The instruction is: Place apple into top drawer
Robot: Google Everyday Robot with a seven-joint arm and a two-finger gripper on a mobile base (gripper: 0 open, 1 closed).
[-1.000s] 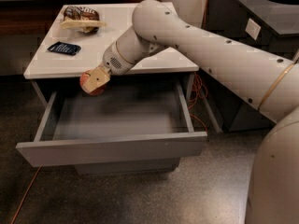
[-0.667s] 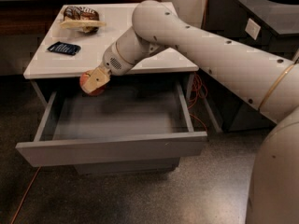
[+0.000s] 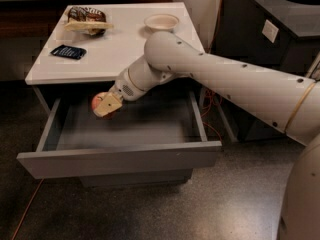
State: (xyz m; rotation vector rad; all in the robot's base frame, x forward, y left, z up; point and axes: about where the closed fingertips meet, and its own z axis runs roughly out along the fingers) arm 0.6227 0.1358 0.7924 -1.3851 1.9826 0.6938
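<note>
The top drawer [image 3: 120, 159] of the white-topped cabinet is pulled fully out, showing its dark grey inside. My white arm reaches in from the right, over the cabinet's front edge. My gripper [image 3: 106, 105] hangs above the drawer's back left part, shut on the red apple [image 3: 98, 101], which peeks out between the tan fingers [image 3: 110, 104]. The apple is held a little above the drawer floor, below the level of the tabletop.
On the white cabinet top [image 3: 120, 49] lie a snack bag [image 3: 86, 19], a small dark blue packet [image 3: 68, 51] and a white bowl [image 3: 161, 21]. A dark bin unit [image 3: 280, 24] stands at the right. An orange cable [image 3: 30, 206] runs over the speckled floor.
The gripper with the apple has dropped from the level of the cabinet's front edge down into the open drawer's space. The drawer stays open as before.
</note>
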